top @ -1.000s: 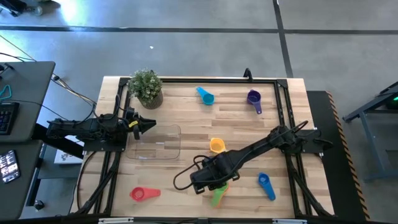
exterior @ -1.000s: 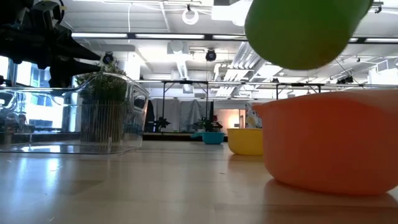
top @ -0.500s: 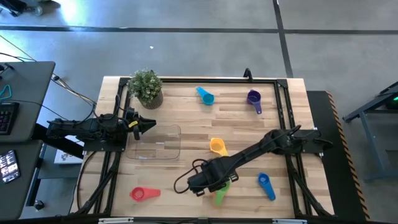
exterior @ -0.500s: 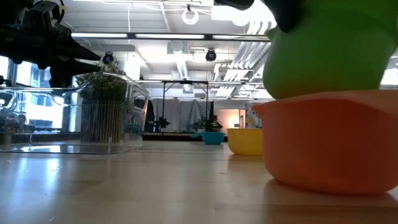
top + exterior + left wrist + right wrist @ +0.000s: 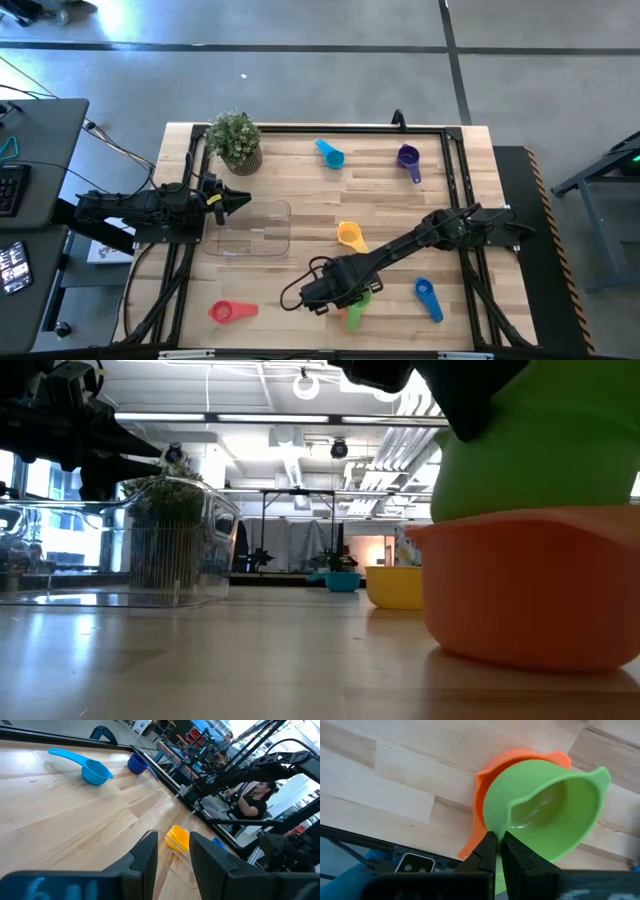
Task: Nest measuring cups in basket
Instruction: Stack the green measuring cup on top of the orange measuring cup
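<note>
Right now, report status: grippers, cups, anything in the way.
Right gripper shut on green cup, seated in orange cup. Left gripper open, waiting at basket. Basket holds no cups; nothing in the way.

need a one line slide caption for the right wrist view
Right gripper shut on the green cup, seating it inside the orange cup.

Two dark, slender jointed arms, black cable looping beside right arm (image 5: 400, 250); yellow marking near tip of left arm (image 5: 150, 208), dark tapered fingers (image 5: 145, 857)
</note>
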